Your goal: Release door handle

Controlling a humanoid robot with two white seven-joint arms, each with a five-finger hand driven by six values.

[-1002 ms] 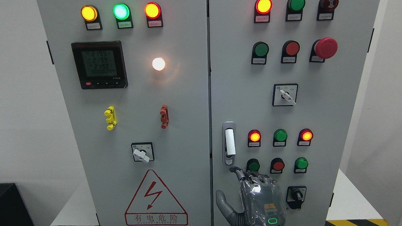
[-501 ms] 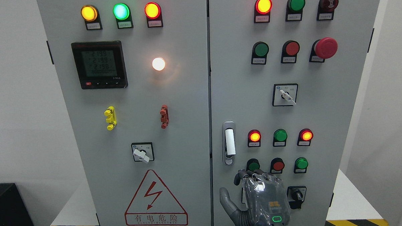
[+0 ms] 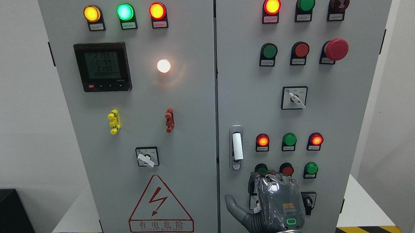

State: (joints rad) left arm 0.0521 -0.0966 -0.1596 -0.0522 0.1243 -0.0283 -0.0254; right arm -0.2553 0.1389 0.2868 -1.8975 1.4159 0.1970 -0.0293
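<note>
The right hand [image 3: 278, 205] hangs below the handle [image 3: 237, 147] and clear of it, fingers curled, thumb out left, gripping nothing, knuckles overlapping the lower buttons [image 3: 287, 169], with bare door [image 3: 248, 94] panel to its left.

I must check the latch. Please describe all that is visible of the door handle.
The door handle is a white upright bar in a grey metallic-looking housing, rounded at the top, with what looks like a keyhole at its lower end. It sits at the left edge of the right door. Nothing touches it; the right hand is below it.
</note>
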